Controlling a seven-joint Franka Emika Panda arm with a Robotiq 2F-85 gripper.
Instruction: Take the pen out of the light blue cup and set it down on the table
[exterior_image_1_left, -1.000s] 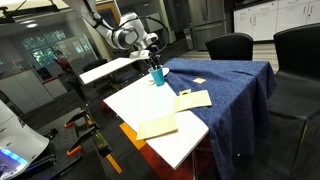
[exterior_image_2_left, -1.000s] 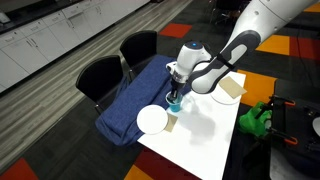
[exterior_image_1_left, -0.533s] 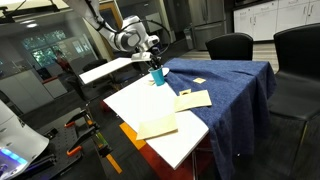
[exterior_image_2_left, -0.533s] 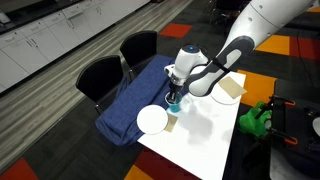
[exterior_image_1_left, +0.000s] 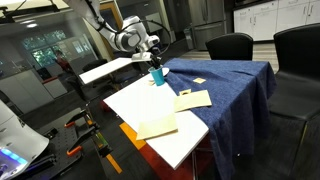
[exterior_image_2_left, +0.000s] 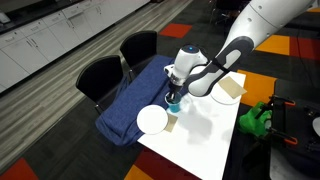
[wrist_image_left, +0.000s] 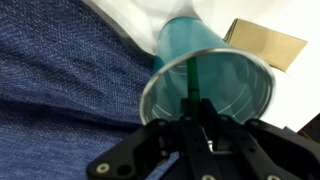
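Observation:
The light blue cup (exterior_image_1_left: 157, 75) stands at the seam between the table's white top (exterior_image_1_left: 150, 108) and its dark blue cloth (exterior_image_1_left: 225, 85). It also shows in an exterior view (exterior_image_2_left: 174, 103). In the wrist view I look down into the cup (wrist_image_left: 215, 65). The thin dark pen (wrist_image_left: 187, 80) rises from inside it, up between my fingers. My gripper (wrist_image_left: 197, 118) is directly above the cup's mouth and shut on the pen's upper end. It shows in both exterior views (exterior_image_1_left: 153, 62) (exterior_image_2_left: 176, 88). The pen is too thin to make out there.
Tan paper sheets (exterior_image_1_left: 193, 99) (exterior_image_1_left: 157, 126) lie on the white top, one right beside the cup (wrist_image_left: 265, 42). A white round plate (exterior_image_2_left: 152, 120) sits next to the cup. Black chairs (exterior_image_2_left: 100, 75) (exterior_image_1_left: 230, 45) stand along the cloth side. A smaller white table (exterior_image_1_left: 105, 68) is behind.

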